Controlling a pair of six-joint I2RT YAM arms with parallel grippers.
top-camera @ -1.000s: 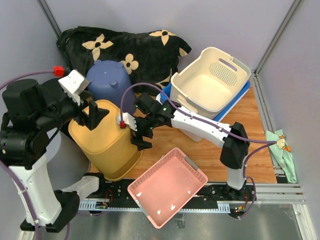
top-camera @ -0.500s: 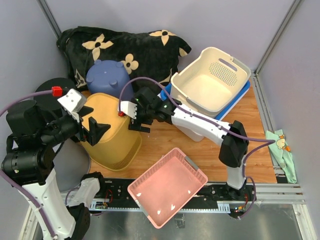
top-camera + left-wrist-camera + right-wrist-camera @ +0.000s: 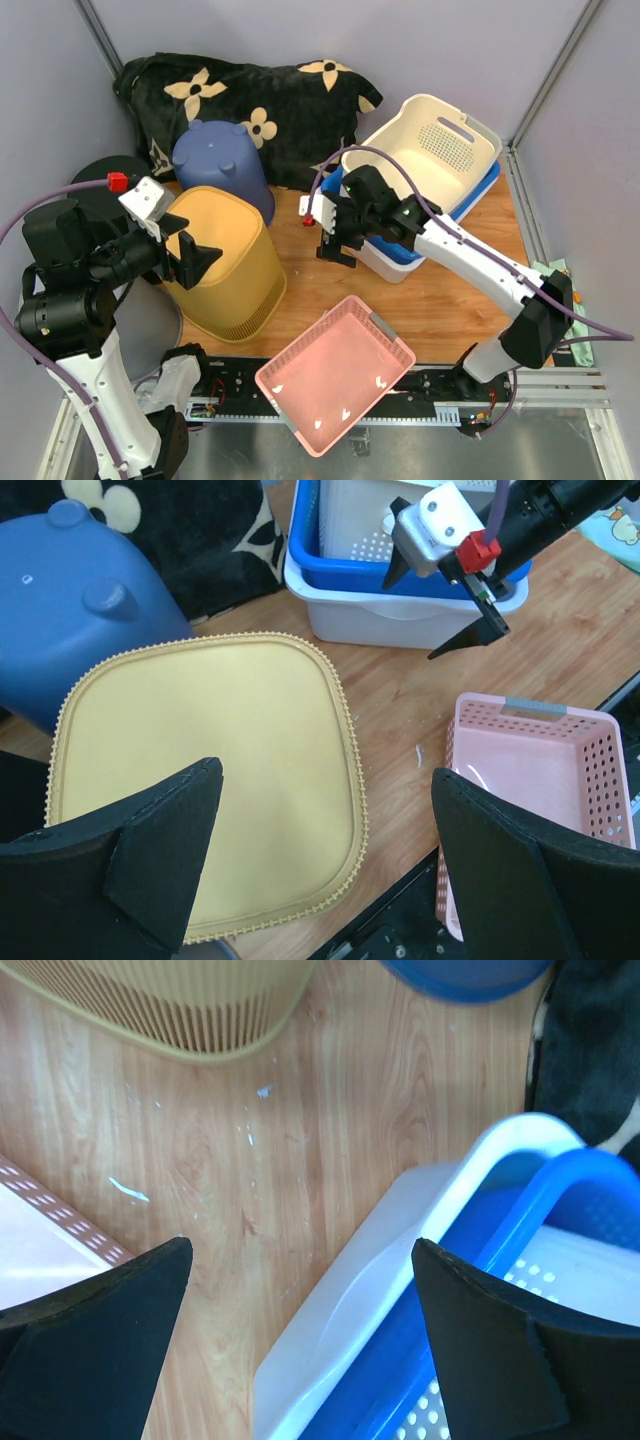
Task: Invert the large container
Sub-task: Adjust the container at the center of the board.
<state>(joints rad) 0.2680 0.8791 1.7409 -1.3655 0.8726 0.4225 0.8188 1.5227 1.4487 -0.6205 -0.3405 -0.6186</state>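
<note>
The large yellow container (image 3: 225,270) stands upside down on the wooden table at the left, its flat base facing up. It takes up the left and middle of the left wrist view (image 3: 200,780), and its ribbed rim shows at the top of the right wrist view (image 3: 170,1000). My left gripper (image 3: 195,245) is open and empty, hovering just above the container's base (image 3: 325,780) without touching it. My right gripper (image 3: 336,237) is open and empty, apart from the container, over bare wood beside the white tub (image 3: 300,1250).
An upturned blue bin (image 3: 220,160) stands behind the yellow container against a dark flowered blanket (image 3: 280,100). A cream basket (image 3: 425,160) sits nested in a blue tray and white tub (image 3: 395,265) at the right. A pink basket (image 3: 335,372) lies at the near edge.
The yellow container has gone from slightly tilted to standing on its rim, base up. My right gripper has let go and drawn back to the right, towards the white tub.
</note>
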